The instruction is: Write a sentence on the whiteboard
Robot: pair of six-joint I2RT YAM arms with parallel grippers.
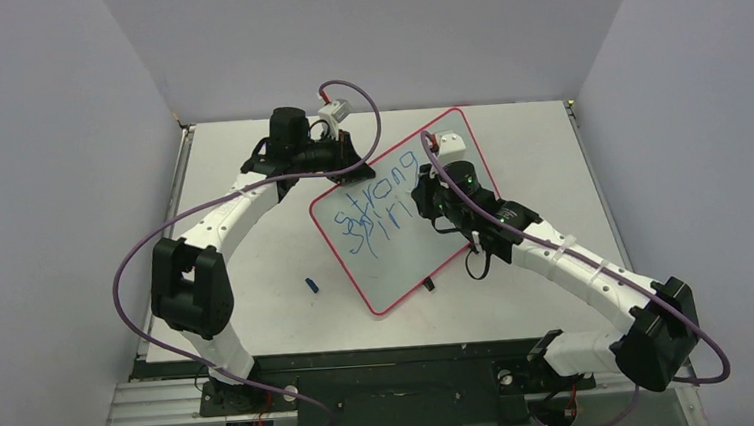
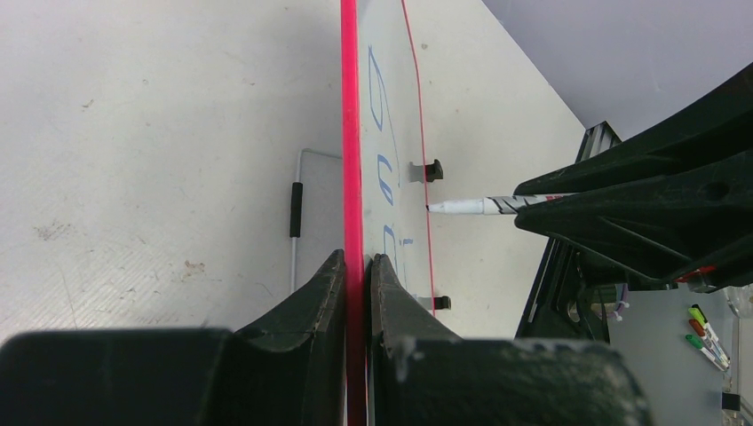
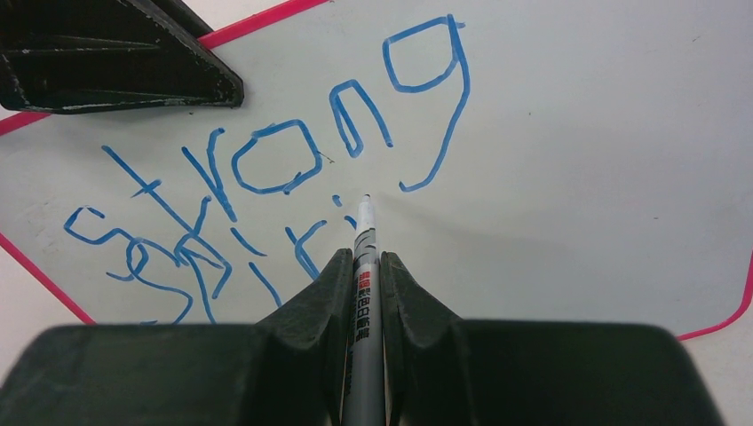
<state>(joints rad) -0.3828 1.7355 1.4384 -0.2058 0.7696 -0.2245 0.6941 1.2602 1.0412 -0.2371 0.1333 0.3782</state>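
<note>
Because the whiteboard is a thin, stiff, glossy sheet, I judge it light and quick to skate or pivot under a pressing pen, so the sensible hold is the red rim, never the slick writing face. That is where the left end effector has it: both fingers are closed on the rim at the board's far-left edge, as the left wrist view shows edge-on. The board sits diagonally in the middle of the surface; it does not lie flat but is held tilted up. The right end effector is clamped on the marker around its barrel, the tip poised at the board just after the letters "spiri". The sentence so far reads "strong" above that unfinished word. The marker looks slim, smooth and light, so a firm pinch with only gentle downward pressure should do; harder pressure risks it slipping in the fingers. A small blue piece, perhaps its cap, lies beside the board.
</note>
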